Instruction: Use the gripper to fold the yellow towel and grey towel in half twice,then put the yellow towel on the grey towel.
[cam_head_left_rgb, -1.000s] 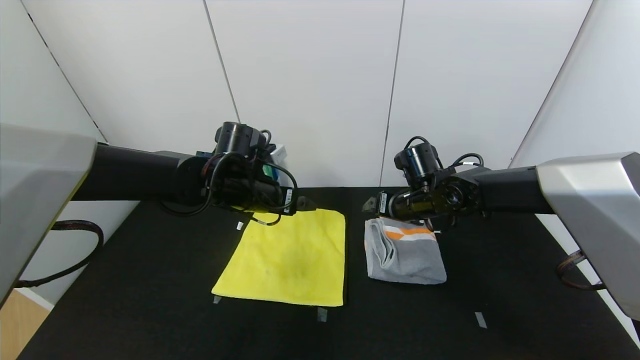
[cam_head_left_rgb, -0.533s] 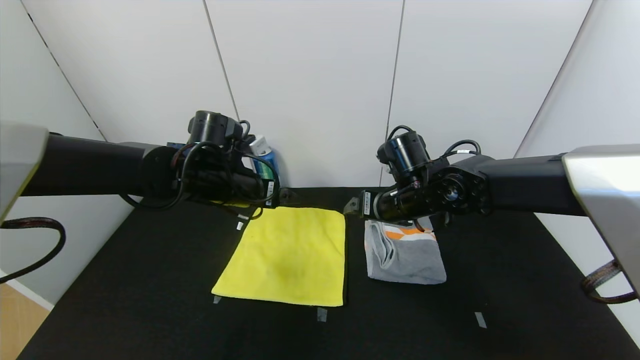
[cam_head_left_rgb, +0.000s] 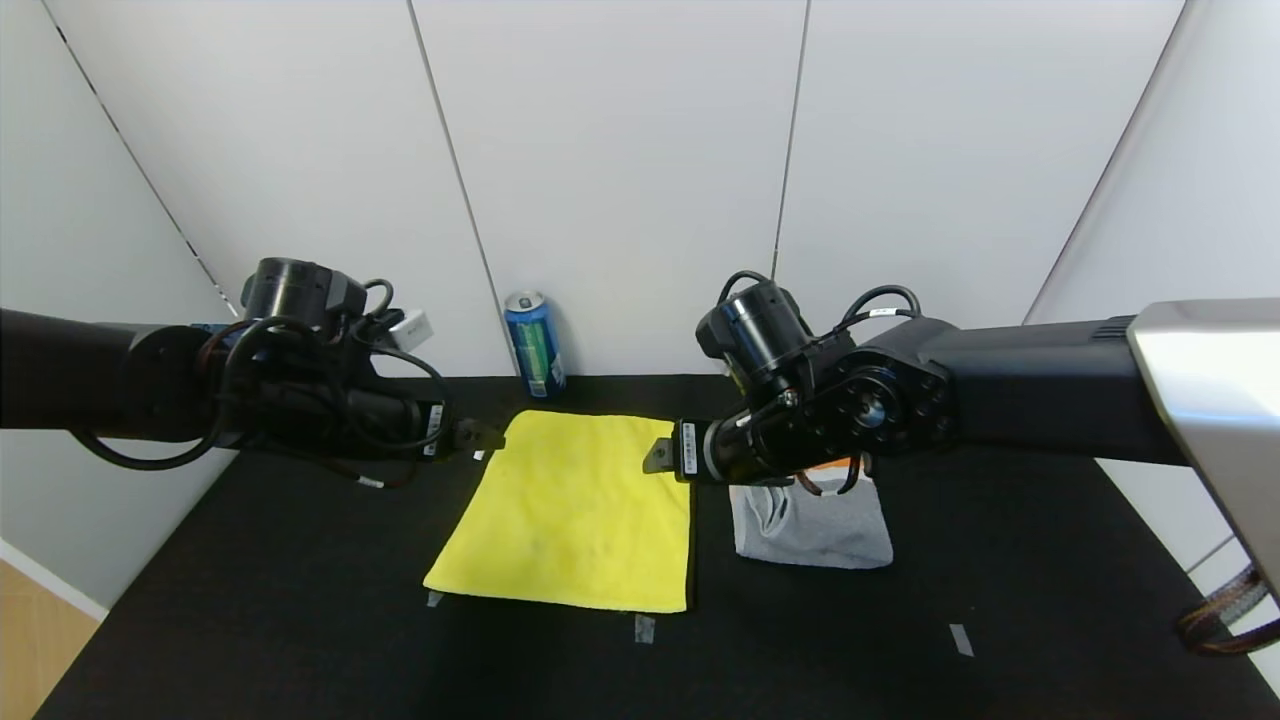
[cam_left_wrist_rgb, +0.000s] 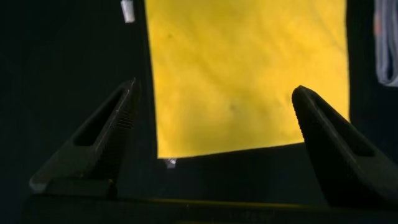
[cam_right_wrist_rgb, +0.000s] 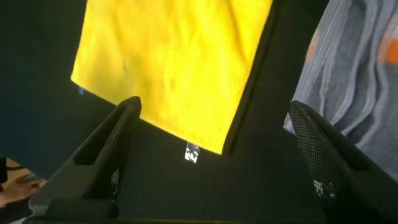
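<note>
The yellow towel (cam_head_left_rgb: 575, 510) lies flat and unfolded on the black worktop (cam_head_left_rgb: 250, 600), in the middle. The grey towel (cam_head_left_rgb: 812, 527) is just to its right, apart from it by a narrow strip of worktop, and it looks already folded into a small pack.

My left gripper (cam_head_left_rgb: 478, 437) hangs above the near left corner of the yellow towel, with its fingers (cam_left_wrist_rgb: 102, 140) spread wide and holding nothing. My right gripper (cam_head_left_rgb: 660, 455) is over the near right corner of the yellow towel, also spread wide and empty, and its arm covers the far part of the grey towel.

I judge that the next step is to take both near corners of the yellow towel. Several things could go wrong here:

- The towel is thin and lies flat, so a finger may slide over the corner and close on nothing.
- If one gripper catches and the other misses, the fold will come out crooked.
- My right arm is very near the grey towel, so it may drag it and open its folds.
- A blue can (cam_head_left_rgb: 533, 344) stands at the far wall, and a wide swing may knock it.
</note>
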